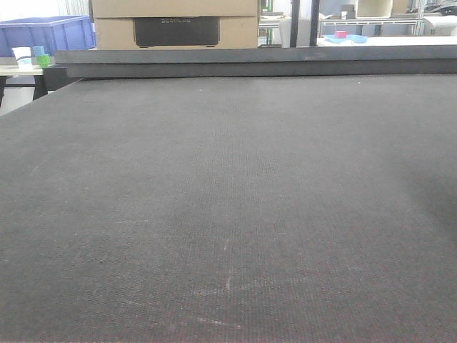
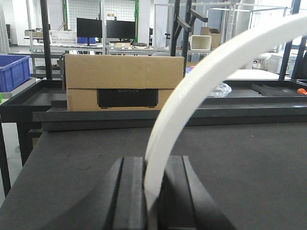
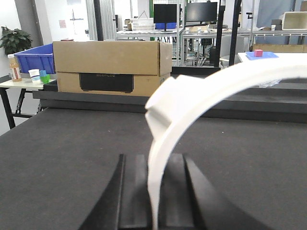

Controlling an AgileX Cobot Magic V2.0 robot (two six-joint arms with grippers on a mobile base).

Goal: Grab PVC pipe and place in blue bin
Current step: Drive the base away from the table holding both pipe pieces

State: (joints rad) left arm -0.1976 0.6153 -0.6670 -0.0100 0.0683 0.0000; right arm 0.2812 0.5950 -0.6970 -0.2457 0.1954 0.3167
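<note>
- Your right gripper point(image 3: 154, 191) isn't holding the PVC pipe point(image 3: 201, 96). The jaws are nearly closed behind one end of the white half-ring, which is part of your own hardware. The rest curves up and off to the right of the frame, with a squared tab sticking out mid-frame.
- The pipe isn't in view on the table point(image 1: 228, 214) at all. It's not in the gripper either. The front view shows neither the pipe nor either arm.
- Heads up: your left gripper point(image 2: 151, 191) is closed too, but on nothing; the longer, smoother white arc strip point(image 2: 184, 96) is part of your own hardware, not the task piece.
- The blue bin point(image 3: 36, 57) sits in the upper left of the right wrist view, past the table's far left corner and left of the cardboard box point(image 3: 110, 67). Looks like you've got to find and grab the pipe before you can carry it toward the upper left.
</note>
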